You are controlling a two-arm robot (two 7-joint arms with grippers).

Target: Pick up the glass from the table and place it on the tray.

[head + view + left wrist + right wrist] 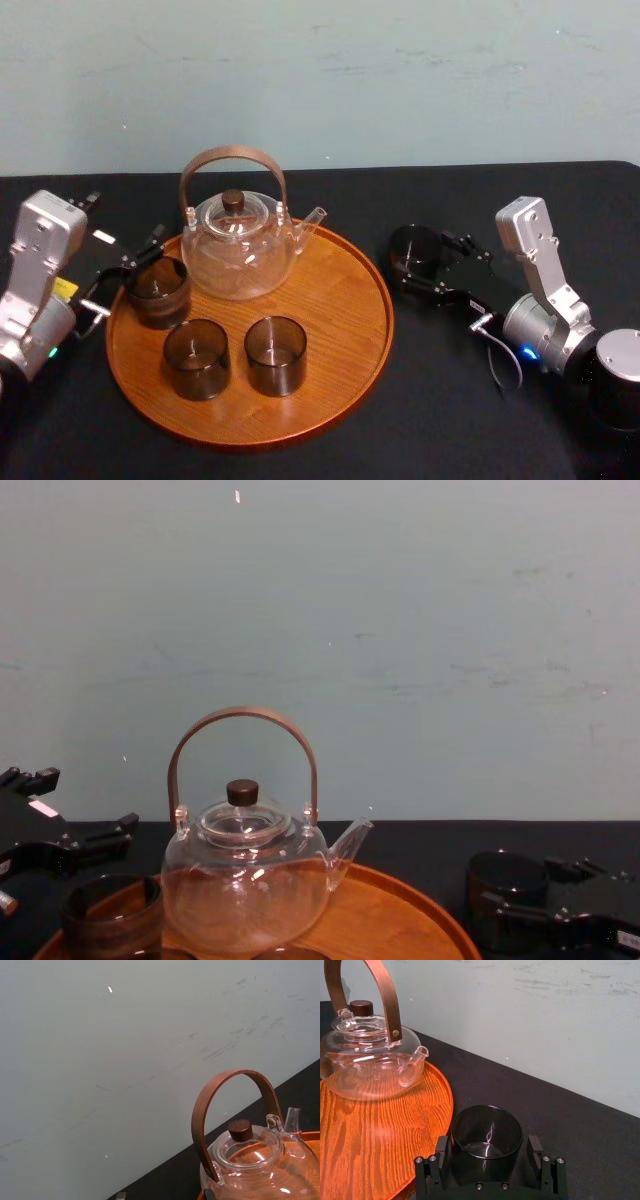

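One dark glass (414, 250) stands on the black table just right of the round wooden tray (378, 312). My right gripper (422, 260) is open around it. In the right wrist view the glass (487, 1137) sits between the two fingers (442, 1149) with small gaps on both sides. From the chest view this glass (505, 880) shows low on the right, inside the right gripper (540, 895). My left gripper (135, 272) is open at the tray's left edge, just behind another dark glass (158, 290) standing on the tray.
A clear glass teapot (240, 250) with a brown hoop handle stands at the back of the tray. Two more dark glasses (197, 358) (275, 354) stand at the tray's front. The pale wall rises behind the black table (480, 420).
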